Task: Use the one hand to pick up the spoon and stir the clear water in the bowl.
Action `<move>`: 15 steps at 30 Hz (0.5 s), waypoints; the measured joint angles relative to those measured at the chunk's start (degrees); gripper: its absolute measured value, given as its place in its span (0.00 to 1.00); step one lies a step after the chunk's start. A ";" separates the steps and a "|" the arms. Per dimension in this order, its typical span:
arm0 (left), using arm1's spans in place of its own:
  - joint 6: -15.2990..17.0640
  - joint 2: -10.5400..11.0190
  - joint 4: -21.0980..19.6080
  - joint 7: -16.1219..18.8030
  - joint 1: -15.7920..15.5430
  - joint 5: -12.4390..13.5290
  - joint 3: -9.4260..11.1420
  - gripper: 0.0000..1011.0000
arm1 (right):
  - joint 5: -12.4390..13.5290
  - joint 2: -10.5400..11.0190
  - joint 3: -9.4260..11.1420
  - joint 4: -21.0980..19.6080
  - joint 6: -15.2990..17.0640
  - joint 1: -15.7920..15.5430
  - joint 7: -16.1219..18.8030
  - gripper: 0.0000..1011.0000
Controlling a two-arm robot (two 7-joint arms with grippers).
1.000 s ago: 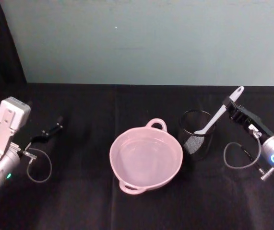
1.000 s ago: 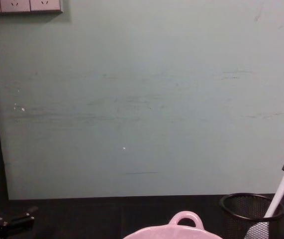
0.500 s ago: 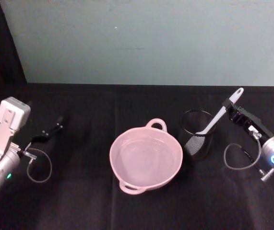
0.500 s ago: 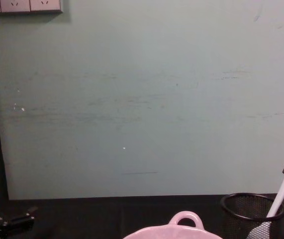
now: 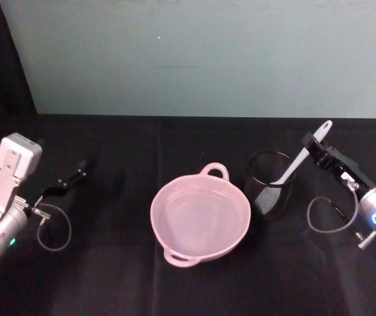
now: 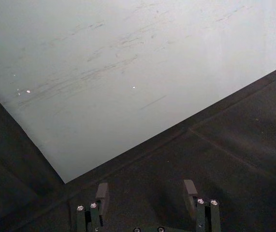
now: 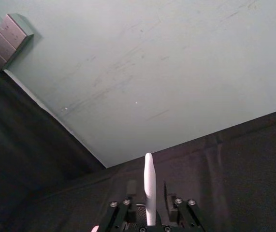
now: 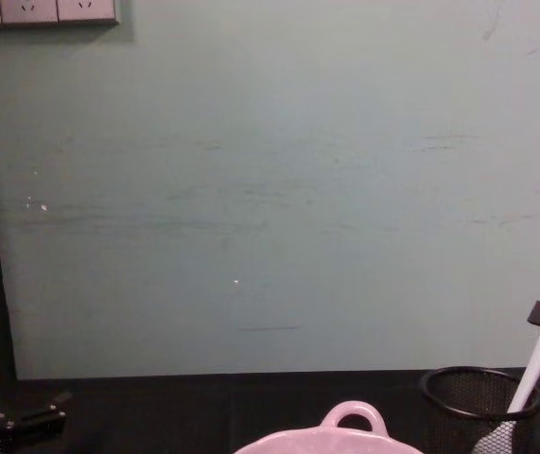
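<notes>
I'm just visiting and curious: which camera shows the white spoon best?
The head view: the spoon shows whole, slanting from the mesh cup up into the right gripper. The chest view catches part of it at the edge; the right wrist view, its handle tip between the fingers.

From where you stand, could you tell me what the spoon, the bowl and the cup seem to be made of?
Spoon: probably white plastic, smooth, matte, thin and flat.
Bowl: pale pink, smooth with a soft sheen, likely plastic, possibly glazed ceramic.
Cup: black wire mesh, seemingly metal; its wall shows fine see-through holes.
</notes>
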 joint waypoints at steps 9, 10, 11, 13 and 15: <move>0.00 0.00 0.00 0.00 0.00 0.00 0.00 0.99 | -0.02 -0.02 0.04 -0.07 0.04 -0.02 -0.03 0.61; 0.00 0.00 0.00 0.00 0.00 0.00 0.00 0.99 | -0.02 -0.02 0.04 -0.07 0.05 -0.02 -0.03 0.67; 0.00 0.00 0.00 0.00 0.00 0.00 0.00 0.99 | -0.02 -0.02 0.04 -0.08 0.05 -0.02 -0.03 0.67; 0.00 0.00 0.00 0.00 0.00 0.00 0.00 0.99 | -0.02 -0.02 0.04 -0.09 0.07 -0.02 -0.03 0.73; 0.00 0.00 0.00 0.00 0.00 0.00 0.00 0.99 | -0.02 -0.02 0.04 -0.09 0.08 -0.02 -0.03 0.80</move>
